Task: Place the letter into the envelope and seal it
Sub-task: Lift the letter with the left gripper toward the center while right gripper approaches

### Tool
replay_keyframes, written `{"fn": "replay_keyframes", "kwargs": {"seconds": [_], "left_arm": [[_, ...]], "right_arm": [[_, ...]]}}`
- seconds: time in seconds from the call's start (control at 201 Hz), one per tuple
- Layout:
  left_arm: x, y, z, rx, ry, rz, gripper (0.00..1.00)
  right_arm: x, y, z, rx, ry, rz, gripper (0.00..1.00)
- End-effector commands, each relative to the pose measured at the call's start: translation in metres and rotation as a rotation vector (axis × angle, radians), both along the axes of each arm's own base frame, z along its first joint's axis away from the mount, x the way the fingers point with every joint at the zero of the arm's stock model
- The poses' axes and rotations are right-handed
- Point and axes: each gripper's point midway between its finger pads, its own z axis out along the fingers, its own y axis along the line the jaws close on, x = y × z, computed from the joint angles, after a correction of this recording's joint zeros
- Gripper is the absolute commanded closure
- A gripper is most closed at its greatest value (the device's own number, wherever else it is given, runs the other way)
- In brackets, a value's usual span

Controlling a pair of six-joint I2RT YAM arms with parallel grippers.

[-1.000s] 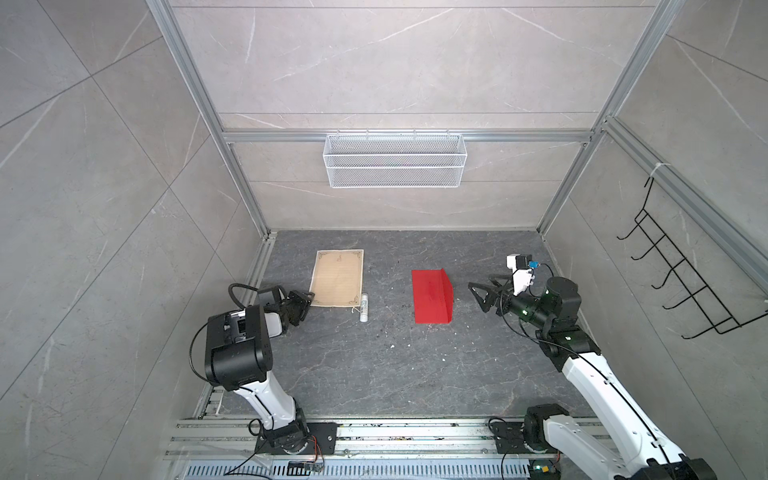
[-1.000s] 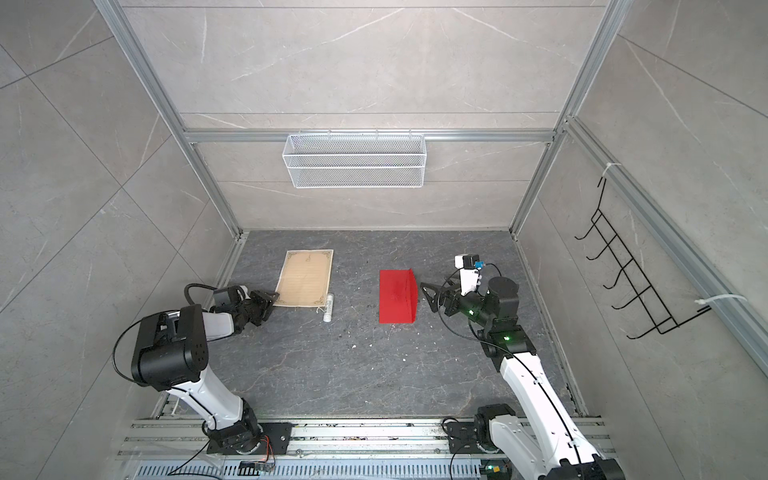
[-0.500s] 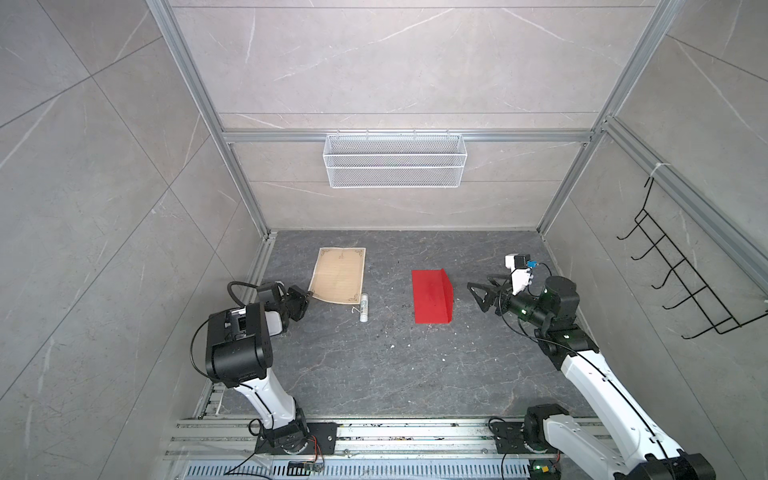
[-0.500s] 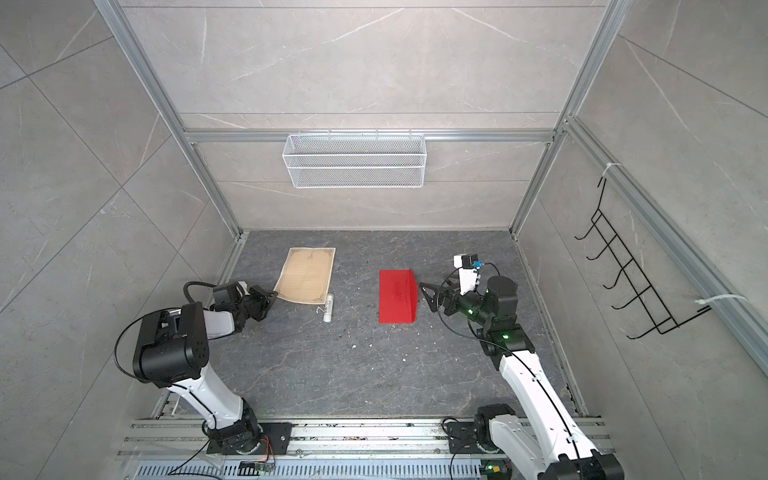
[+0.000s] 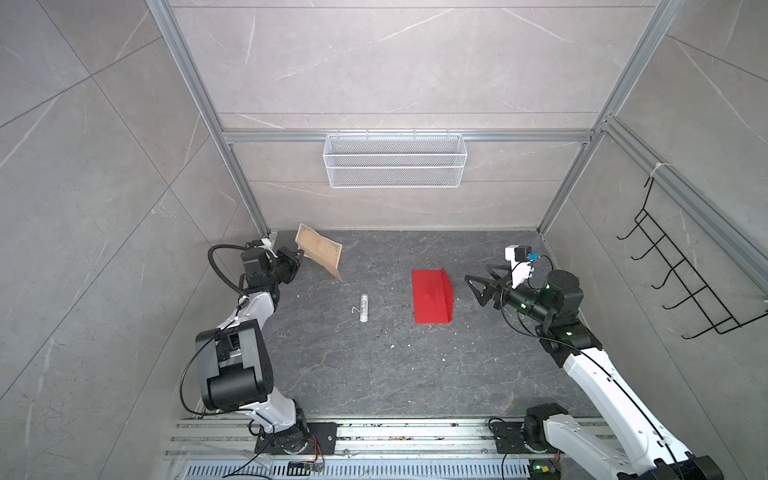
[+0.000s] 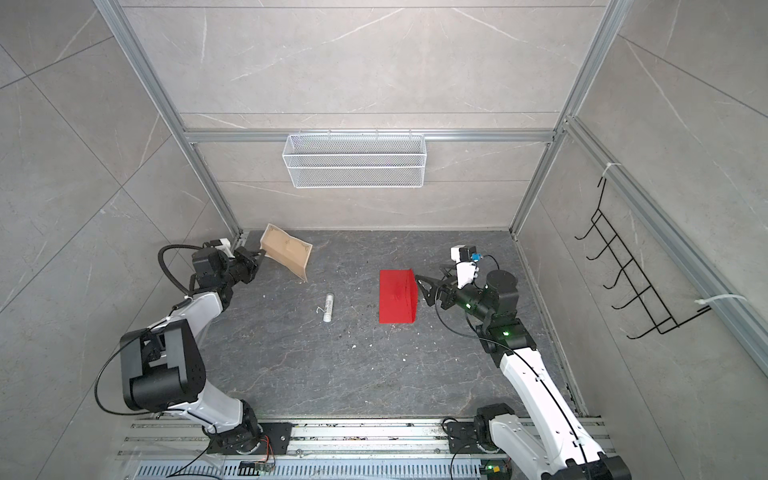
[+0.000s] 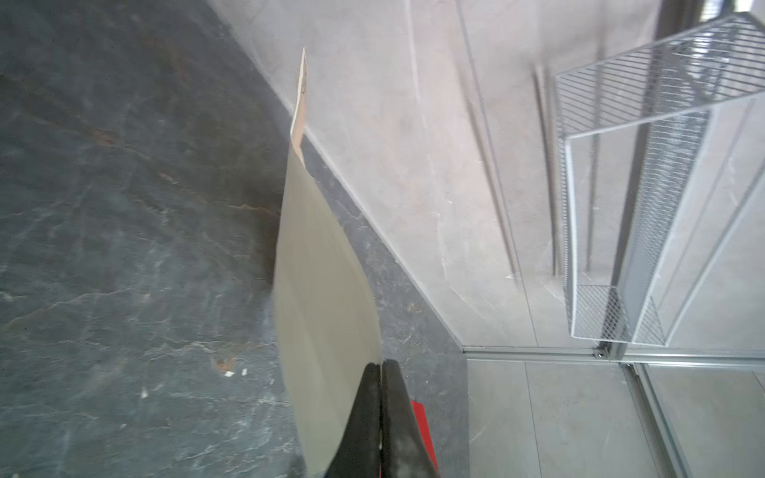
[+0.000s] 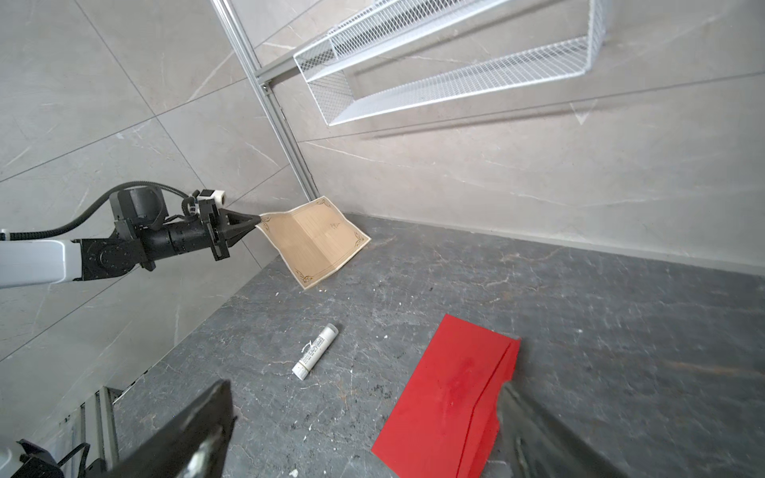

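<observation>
Over the back-left of the table (image 5: 374, 374), left gripper (image 5: 297, 254) clamped on edge of letter (image 5: 319, 254), sheet tilted, low corner close to surface; best carried slow and level toward envelope (image 5: 430, 301), flat beside right gripper (image 5: 474, 290), jaws apart.

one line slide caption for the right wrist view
Left gripper pinches an edge of the tan letter; glue stick and red envelope lie on the table.

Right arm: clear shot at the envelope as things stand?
Probably yes. The right gripper hangs open right beside the envelope, with nothing between them. The glue stick and the letter, pinched in the left gripper, are on its far side.
</observation>
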Motion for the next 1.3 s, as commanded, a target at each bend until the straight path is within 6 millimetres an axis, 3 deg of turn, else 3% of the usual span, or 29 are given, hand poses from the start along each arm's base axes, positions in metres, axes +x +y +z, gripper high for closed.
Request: {"fn": "replay_keyframes", "kwargs": {"seconds": [0.0,0.219,0.378,0.598,0.797,1.046,1.3], "left_arm": [[-0.013,-0.03,0.051,0.056,-0.055,-0.062,1.0],[-0.039,-0.086,0.11,0.187,-0.094,-0.114,1.0],[-0.06,-0.122,0.131,0.237,-0.103,-0.132,1.0],[-0.08,-0.167,0.128,0.236,-0.067,-0.165,1.0],[-0.088,-0.191,0.125,0.246,-0.052,-0.164,1.0],[-0.093,-0.215,0.129,0.21,-0.067,-0.172,1.0],[-0.098,-0.229,0.122,0.188,-0.048,-0.201,1.0]], "right_arm": [[0.0,0.02,0.01,-0.098,-0.078,0.01,0.01],[-0.002,0.072,0.019,-0.166,-0.131,0.076,0.01],[0.001,0.107,0.025,-0.133,-0.113,0.125,0.02],[0.017,0.142,0.017,-0.148,-0.086,0.109,0.07],[0.026,0.169,0.009,-0.146,-0.077,0.072,0.13],[0.035,0.199,-0.001,-0.158,-0.094,0.012,0.22],[0.06,0.211,-0.014,-0.205,-0.109,-0.09,0.4]]}}
